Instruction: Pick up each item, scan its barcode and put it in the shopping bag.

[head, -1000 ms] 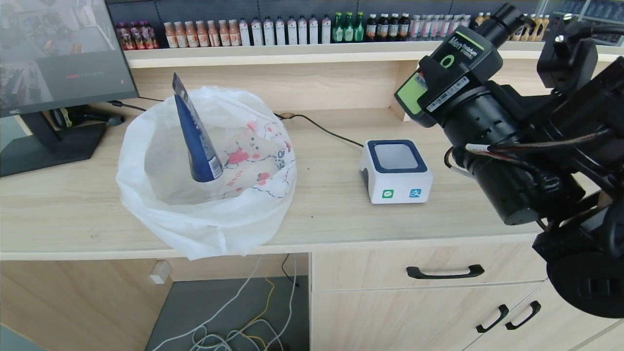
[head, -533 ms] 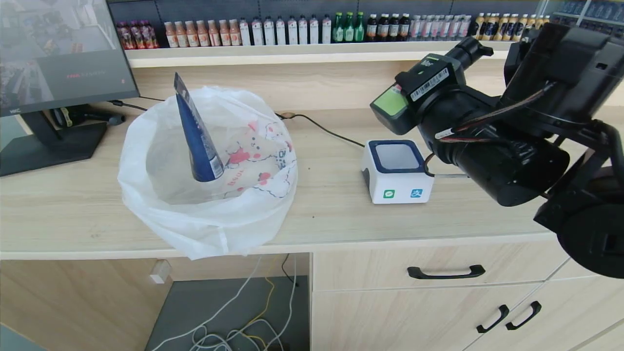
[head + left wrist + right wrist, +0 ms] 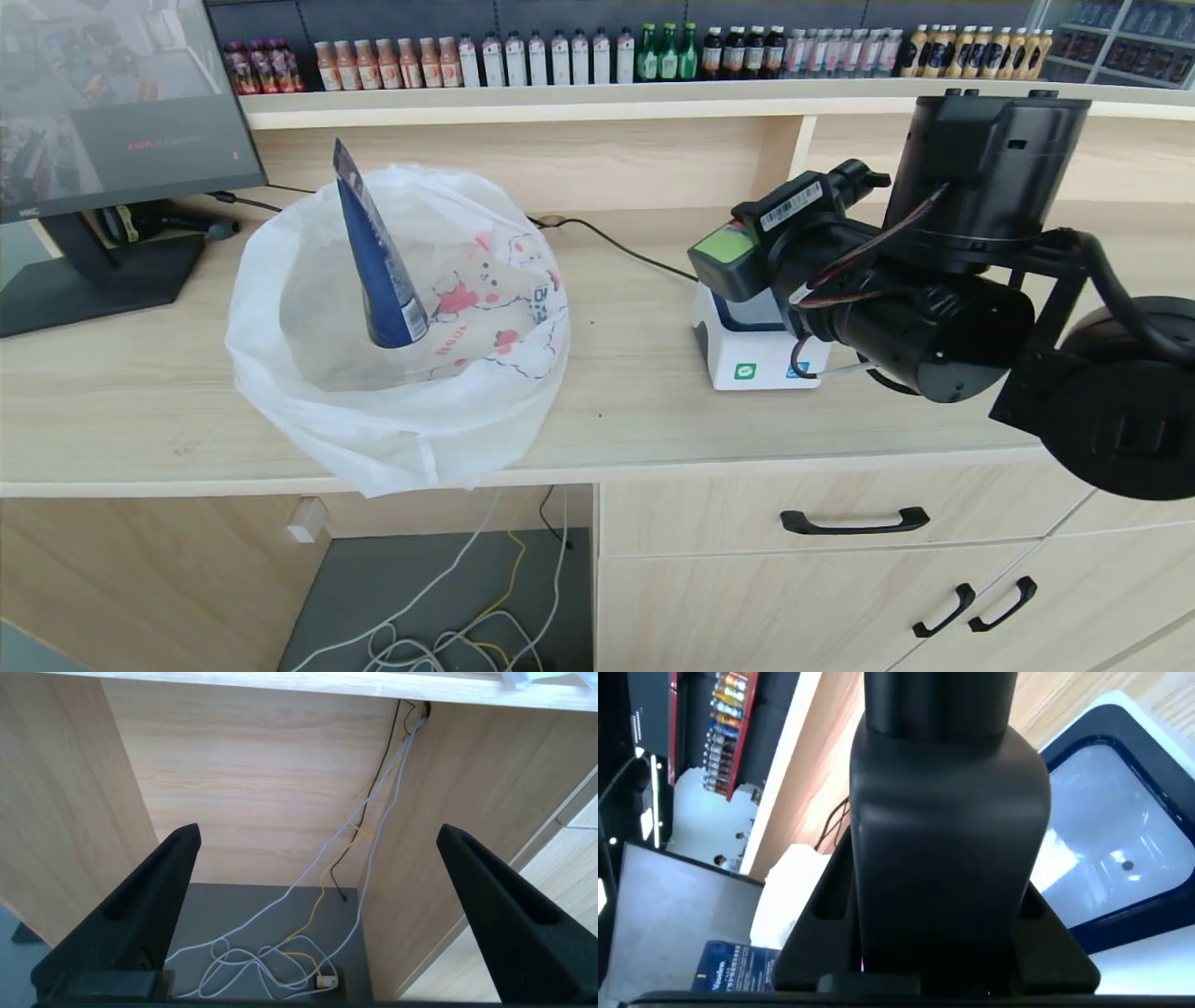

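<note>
While the black bottle [image 3: 738, 257] is clamped in the right gripper [image 3: 794, 266] above the scanner [image 3: 747, 366], its upturned barcode [image 3: 789, 205] may be missed.

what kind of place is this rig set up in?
Looks like a shop checkout, possibly a mock-up: rows of drink bottles on the shelf behind, a barcode scanner on the wooden counter with a black bottle held over it, and a white shopping bag.

Bright, even indoor light; soft shadows; glare on scanner [image 3: 1116, 831] window.
</note>
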